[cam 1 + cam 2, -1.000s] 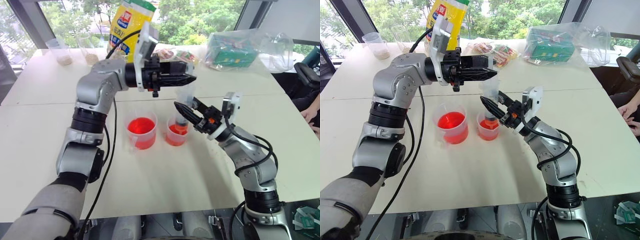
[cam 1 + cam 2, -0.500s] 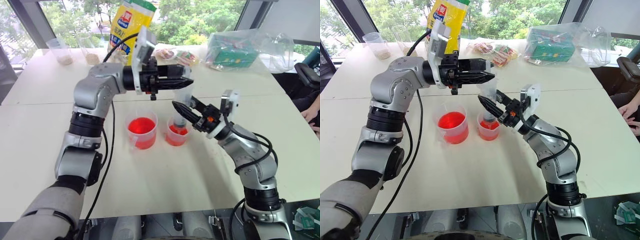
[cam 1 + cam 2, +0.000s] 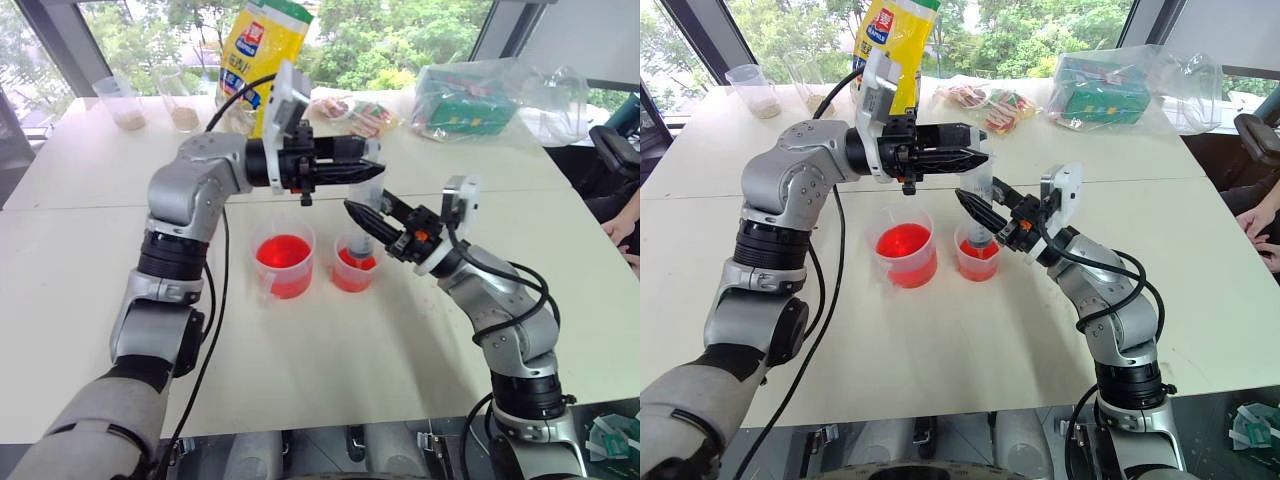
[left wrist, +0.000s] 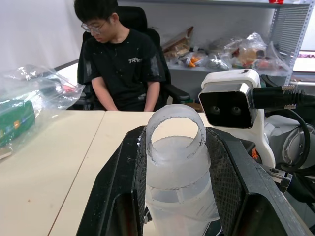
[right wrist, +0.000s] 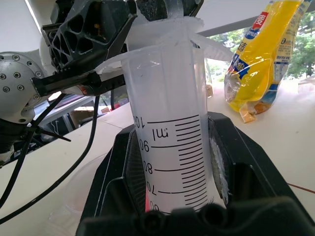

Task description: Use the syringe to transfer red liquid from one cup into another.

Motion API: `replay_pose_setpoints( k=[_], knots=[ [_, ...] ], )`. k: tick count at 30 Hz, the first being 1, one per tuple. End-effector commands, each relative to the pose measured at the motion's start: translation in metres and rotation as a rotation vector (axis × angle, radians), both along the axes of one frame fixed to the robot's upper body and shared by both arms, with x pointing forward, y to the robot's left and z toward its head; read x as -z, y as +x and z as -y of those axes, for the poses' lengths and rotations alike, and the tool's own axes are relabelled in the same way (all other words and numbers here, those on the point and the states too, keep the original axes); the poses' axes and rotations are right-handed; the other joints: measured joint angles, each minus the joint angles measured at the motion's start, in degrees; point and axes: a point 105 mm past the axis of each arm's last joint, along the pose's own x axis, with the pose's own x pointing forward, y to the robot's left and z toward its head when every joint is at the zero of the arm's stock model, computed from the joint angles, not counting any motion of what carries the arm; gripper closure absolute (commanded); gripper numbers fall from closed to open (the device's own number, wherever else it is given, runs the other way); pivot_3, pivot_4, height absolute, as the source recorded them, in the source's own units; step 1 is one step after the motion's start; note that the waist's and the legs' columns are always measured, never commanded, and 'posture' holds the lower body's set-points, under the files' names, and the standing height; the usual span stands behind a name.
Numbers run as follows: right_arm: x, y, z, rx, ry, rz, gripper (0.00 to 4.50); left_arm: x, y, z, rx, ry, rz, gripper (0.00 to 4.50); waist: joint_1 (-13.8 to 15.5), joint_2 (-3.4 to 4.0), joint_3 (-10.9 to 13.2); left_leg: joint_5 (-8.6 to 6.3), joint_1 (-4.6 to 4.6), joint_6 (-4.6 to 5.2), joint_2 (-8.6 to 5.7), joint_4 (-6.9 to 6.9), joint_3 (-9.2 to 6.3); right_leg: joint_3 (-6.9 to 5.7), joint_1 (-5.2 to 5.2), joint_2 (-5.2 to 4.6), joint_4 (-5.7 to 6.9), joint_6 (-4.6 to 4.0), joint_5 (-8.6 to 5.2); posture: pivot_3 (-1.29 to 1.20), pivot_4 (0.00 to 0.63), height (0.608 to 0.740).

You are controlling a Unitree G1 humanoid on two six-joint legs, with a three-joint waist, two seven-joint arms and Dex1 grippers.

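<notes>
Near the tabletop [image 3: 90,300] middle, clear of every edge, stand the handled cup [image 3: 283,262] and, just beside it, the smaller cup [image 3: 353,266], both red inside. The right gripper [image 3: 366,217] pinches the syringe [image 3: 982,198] barrel upright over the smaller cup; the left gripper [image 3: 372,171] clamps the plunger top. To do this step well, the barrel should stay vertical while the plunger travels slowly. Compared with a second ago, the left forearm has barely moved and the grips are unchanged.

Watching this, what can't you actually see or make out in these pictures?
- Syringe tip: hidden inside the smaller cup and behind the right gripper in the head views.
- Liquid level in the barrel: cut off by the fingers in the right wrist view.
- Plunger travel: the left gripper covers it.
</notes>
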Motion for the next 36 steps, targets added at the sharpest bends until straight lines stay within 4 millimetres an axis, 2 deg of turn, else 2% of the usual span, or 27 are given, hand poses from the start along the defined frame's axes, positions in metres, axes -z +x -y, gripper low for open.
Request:
replay_pose_setpoints(
  k=[1, 5, 7, 13, 14, 19, 27, 31, 35, 36],
  knots=[
    [-0.046, -0.011, 0.002, 0.010, 0.075, 0.164, 3.07, 0.015, -0.017, 0.019, 0.117, 0.058, -0.027, 3.26, 0.0, 0.00, 0.0, 0.00, 0.00, 0.00, 0.00, 0.00, 0.00, 0.00, 0.00, 0.00, 0.00, 0.00, 0.00, 0.00, 0.150, 0.740],
    [-0.043, -0.012, -0.001, -0.002, 0.076, 0.150, 3.07, 0.011, -0.015, 0.017, 0.105, 0.054, -0.021, 3.26, 0.0, 0.00, 0.0, 0.00, 0.00, 0.00, 0.00, 0.00, 0.00, 0.00, 0.00, 0.00, 0.00, 0.00, 0.00, 0.00, 0.150, 0.740],
    [-0.039, -0.014, -0.005, -0.018, 0.079, 0.131, 3.07, 0.002, -0.010, 0.014, 0.076, 0.029, -0.012, 3.26, 0.0, 0.00, 0.0, 0.00, 0.00, 0.00, 0.00, 0.00, 0.00, 0.00, 0.00, 0.00, 0.00, 0.00, 0.00, 0.00, 0.150, 0.740],
    [-0.033, -0.019, -0.012, -0.053, 0.084, 0.097, 3.07, -0.017, -0.001, 0.006, 0.029, -0.020, -0.001, 0.37, 0.0, 0.00, 0.0, 0.00, 0.00, 0.00, -0.02, 0.00, 0.00, 0.00, 0.01, -0.02, -0.01, 0.00, 0.00, 0.00, 0.150, 0.740],
    [-0.032, -0.020, -0.013, -0.059, 0.084, 0.092, 3.07, -0.021, 0.001, 0.004, 0.016, -0.028, 0.009, 0.02, -0.1, 0.00, 0.0, 0.00, 0.00, 0.00, -0.02, 0.00, 0.00, 0.00, 0.01, -0.02, -0.01, 0.00, 0.00, 0.00, 0.150, 0.740],
    [-0.030, -0.022, -0.016, -0.074, 0.087, 0.075, 3.07, -0.035, 0.007, -0.011, -0.038, -0.065, 0.046, 0.02, -0.1, 0.00, 0.0, 0.00, 0.01, 0.00, 0.01, 0.00, -0.03, -0.01, 0.01, 0.02, 0.01, 0.00, 0.00, 0.00, 0.150, 0.740],
    [-0.032, -0.018, -0.011, -0.054, 0.087, 0.073, 3.07, -0.042, 0.008, -0.041, -0.083, -0.064, 0.084, 0.02, -0.1, 0.00, 0.0, 0.00, 0.01, 0.00, 0.01, 0.00, -0.02, -0.01, 0.01, 0.00, 0.00, 0.00, 0.00, 0.00, 0.150, 0.740],
    [-0.047, -0.011, 0.001, 0.000, 0.104, 0.083, 3.07, -0.041, 0.003, -0.057, -0.108, -0.059, 0.076, 0.02, -0.3, 0.00, 0.0, 0.00, 0.01, 0.00, 0.02, 0.00, -0.01, 0.00, 0.00, 0.00, 0.01, 0.00, 0.00, 0.00, 0.150, 0.740],
    [-0.060, 0.001, 0.014, 0.092, 0.064, 0.046, 3.07, -0.029, -0.001, -0.069, -0.139, -0.008, 0.049, 0.02, 0.0, 0.00, 0.0, 0.00, 0.02, 0.00, 0.04, 0.00, -0.02, -0.01, 0.00, -0.02, 0.03, -0.01, 0.00, 0.00, 0.150, 0.740],
    [-0.067, 0.007, 0.022, 0.139, 0.077, 0.011, 3.07, -0.024, -0.001, -0.073, -0.155, 0.007, 0.037, 0.02, 0.1, 0.01, 0.0, 0.00, 0.01, 0.00, 0.03, 0.00, -0.02, -0.02, 0.01, -0.04, 0.03, -0.01, 0.00, 0.00, 0.150, 0.740]
  ],
)
